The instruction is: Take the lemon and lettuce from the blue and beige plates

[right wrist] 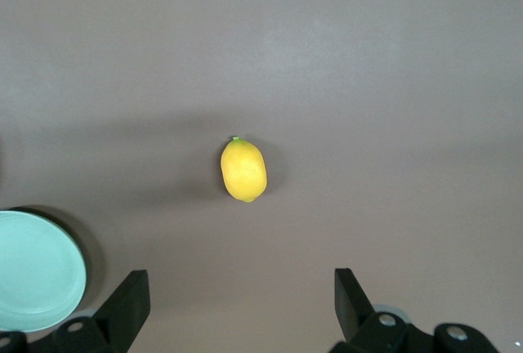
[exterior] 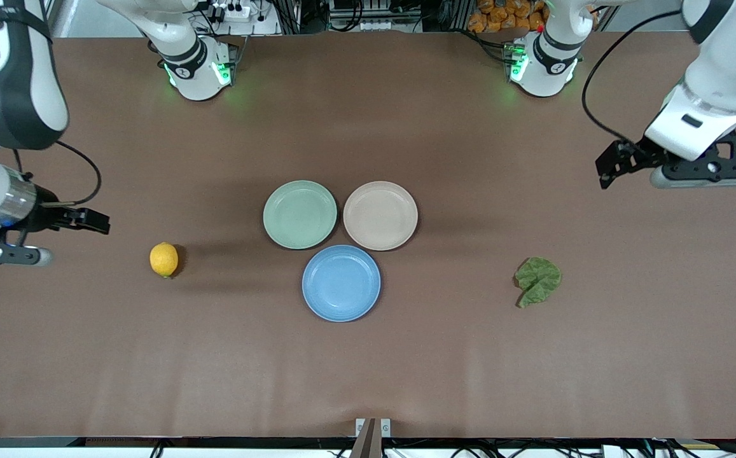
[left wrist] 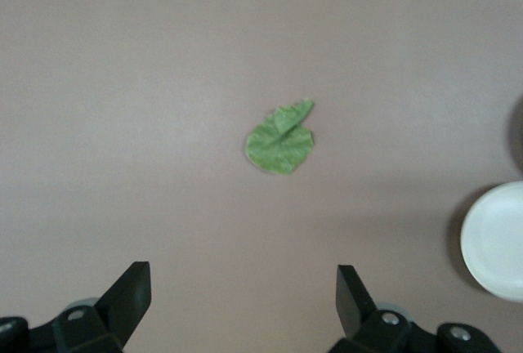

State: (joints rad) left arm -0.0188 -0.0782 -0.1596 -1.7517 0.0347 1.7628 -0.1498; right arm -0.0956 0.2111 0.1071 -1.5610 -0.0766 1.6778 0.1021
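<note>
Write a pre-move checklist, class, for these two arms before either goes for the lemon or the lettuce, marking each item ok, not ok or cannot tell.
1. Lemon lies free on the table, not on a plate: ok.
2. Lettuce lies free on the table: ok.
3. Left claw open, near the lettuce's end: ok.
4. Right claw open, near the lemon's end: ok.
5. Blue plate and beige plate hold the items, as the task says: not ok, both bare.

Table point(exterior: 368, 381): brown matte cover, evenly lit.
Top edge: cables, a power strip point(exterior: 235, 11), orange items point(exterior: 501, 16).
</note>
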